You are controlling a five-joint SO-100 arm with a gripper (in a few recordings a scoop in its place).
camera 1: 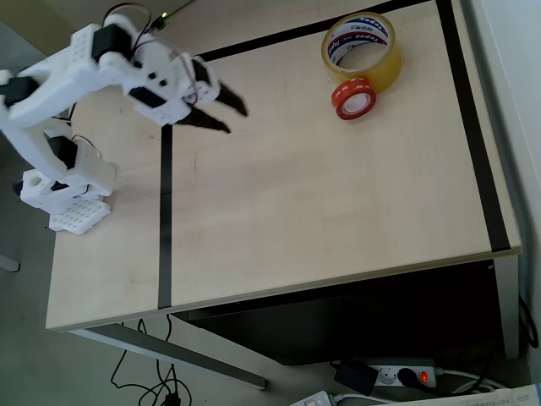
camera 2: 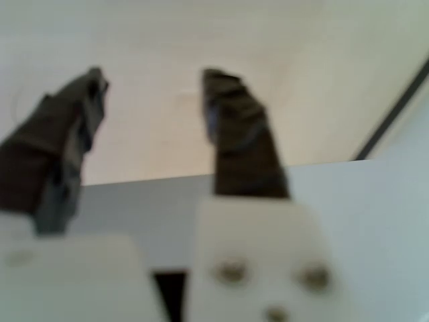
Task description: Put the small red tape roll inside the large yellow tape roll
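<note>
Nothing of the task is done: small red tape roll [camera 1: 353,99] sits on the tabletop [camera 1: 321,211] touching the large yellow tape roll [camera 1: 362,49], with the gripper [camera 1: 228,117] well apart, fingers [camera 2: 241,134] spread and empty.

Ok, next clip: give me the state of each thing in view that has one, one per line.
gripper: open, empty, hovering over the table's left part in the overhead view, far from both rolls.
small red tape roll: standing on its edge on the table, outside the yellow roll, touching its lower edge.
large yellow tape roll: lying flat, hole up, nothing inside it.
power strip: on the floor, switch lit red.
</note>
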